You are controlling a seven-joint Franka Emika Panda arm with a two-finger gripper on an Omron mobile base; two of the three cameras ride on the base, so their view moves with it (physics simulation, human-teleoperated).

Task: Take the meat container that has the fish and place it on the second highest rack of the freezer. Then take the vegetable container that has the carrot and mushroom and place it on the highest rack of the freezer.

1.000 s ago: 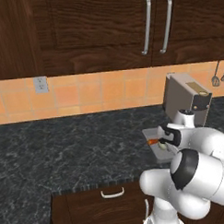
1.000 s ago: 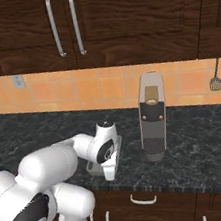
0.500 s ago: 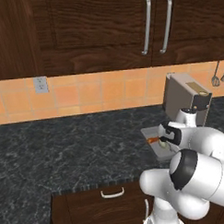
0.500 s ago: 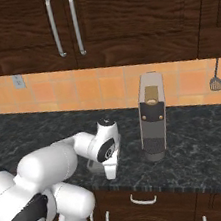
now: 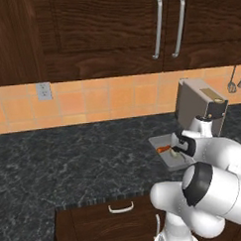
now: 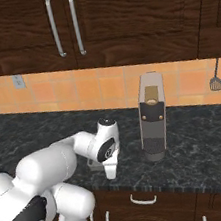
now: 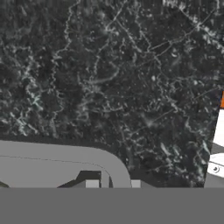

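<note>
My pincer (image 7: 113,183) is down at the rim of the grey tray (image 7: 52,164), and its two small tips stand close together on either side of the thin wall at the tray's rounded corner, so I am clenched on that rim. In the hand view the tray's floor spreads away to the left of the tips, and the dark speckled surface (image 7: 109,74) lies beyond it.

In the left base view the tray (image 5: 160,143) sits on the surface (image 5: 70,164) near its front edge, just in front of the boxy silver coffee machine (image 5: 193,102). The carrot (image 5: 163,149) lies inside it as a thin orange-red streak, right beside my hand. A small pale lump next to the carrot may be the mushroom, but it is too small to be sure.

My arm reaches forward from the base, the forearm roughly level and the wrist turned down over the tray. In the right base view my hand hides most of the tray (image 6: 93,166), just left of the coffee machine (image 6: 152,118).
</note>
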